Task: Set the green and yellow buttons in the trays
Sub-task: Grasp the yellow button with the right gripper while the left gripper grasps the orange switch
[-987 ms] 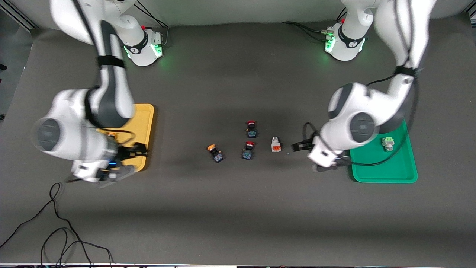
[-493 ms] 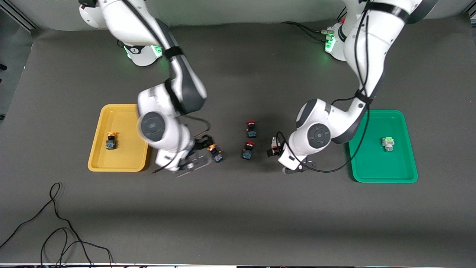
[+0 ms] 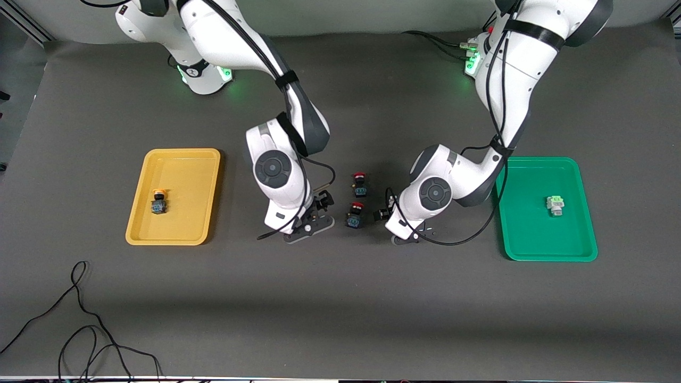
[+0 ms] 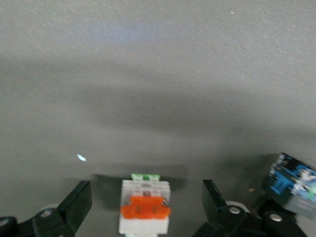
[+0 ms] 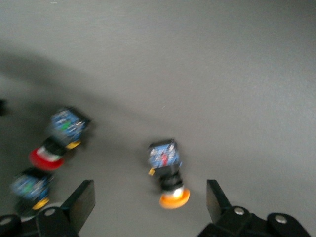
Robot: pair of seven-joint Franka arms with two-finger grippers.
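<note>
A yellow tray at the right arm's end holds one yellow-capped button. A green tray at the left arm's end holds a white, green-faced button. My right gripper is open low over the table's middle. In the right wrist view the gripper straddles a blue-black button with a yellow-orange cap. My left gripper is open, and in the left wrist view a white button with an orange face lies between its fingers. Both buttons are hidden in the front view.
Two black-bodied buttons with red caps lie between the two grippers. One shows beside the left gripper's finger, and both show in the right wrist view. A loose black cable lies near the front camera at the right arm's end.
Both arms have swung from their trays to the table's middle. The right gripper now sits over the yellow-capped button and the left over the white orange-faced button.
</note>
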